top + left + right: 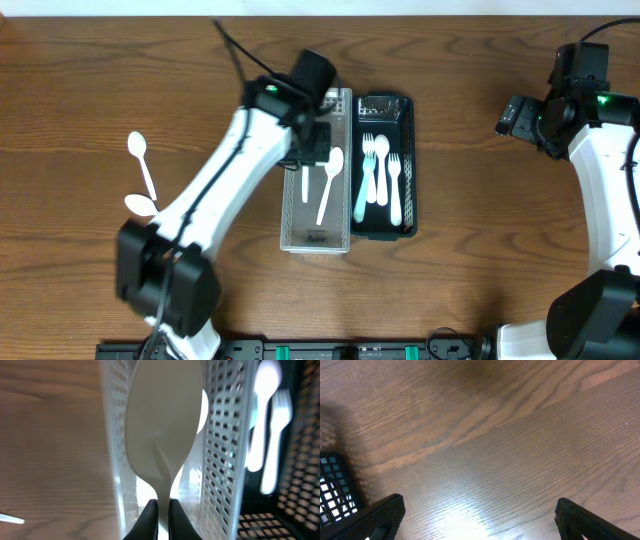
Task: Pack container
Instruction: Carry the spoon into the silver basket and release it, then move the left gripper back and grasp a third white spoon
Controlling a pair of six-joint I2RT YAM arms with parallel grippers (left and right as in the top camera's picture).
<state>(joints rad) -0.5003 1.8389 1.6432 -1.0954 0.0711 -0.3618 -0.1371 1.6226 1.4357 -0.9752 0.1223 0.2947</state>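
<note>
My left gripper is shut on the handle of a white plastic spoon and holds it over the grey perforated container. From overhead the gripper sits at the container's upper left, with the held spoon hanging below it and a white spoon lying inside. The black tray beside it holds white forks and a pale blue utensil. Two white spoons lie on the table at the left. My right gripper is open and empty over bare wood at the far right.
The black tray's corner shows at the left edge of the right wrist view. The forks in the black tray show blurred in the left wrist view. A black rail runs along the table's front edge.
</note>
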